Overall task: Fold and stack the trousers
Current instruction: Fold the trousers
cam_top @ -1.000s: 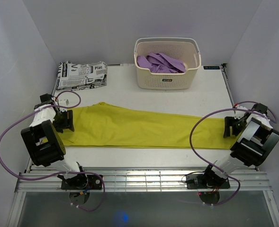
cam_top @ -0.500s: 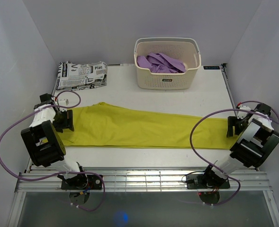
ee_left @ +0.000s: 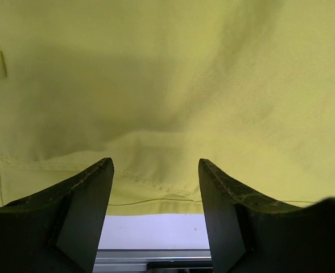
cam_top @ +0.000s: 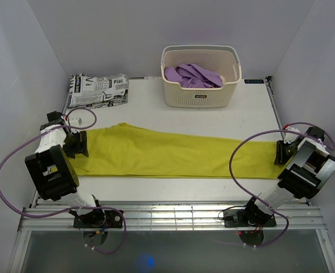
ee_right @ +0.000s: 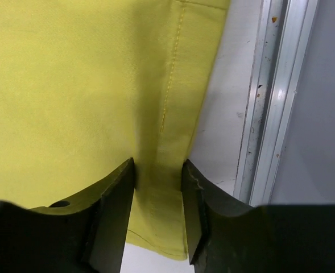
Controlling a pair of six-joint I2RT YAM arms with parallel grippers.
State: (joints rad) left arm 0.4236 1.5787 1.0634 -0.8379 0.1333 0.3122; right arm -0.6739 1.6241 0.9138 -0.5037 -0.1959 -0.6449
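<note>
The mustard-yellow trousers (cam_top: 167,152) lie flat across the table, waist to the left and leg ends to the right. My left gripper (cam_top: 79,145) hangs open over the waist end; in the left wrist view its jaws (ee_left: 156,164) straddle the trousers' long front edge (ee_left: 156,196) without touching it. At the leg ends, my right gripper (cam_top: 281,152) is low on the cloth. In the right wrist view its jaws (ee_right: 157,166) stand narrowed, a gap still between them, and the stitched hem (ee_right: 164,227) lies in that gap against both fingers.
A white basket (cam_top: 201,98) holding a purple garment (cam_top: 193,75) stands at the back centre. A folded newspaper-print garment (cam_top: 98,90) lies at the back left. A metal rail (ee_right: 269,114) runs along the table's right edge, close to my right gripper.
My right gripper has shifted slightly right toward the hem end and its jaws have narrowed around the hem. The left arm and the trousers have not moved.
</note>
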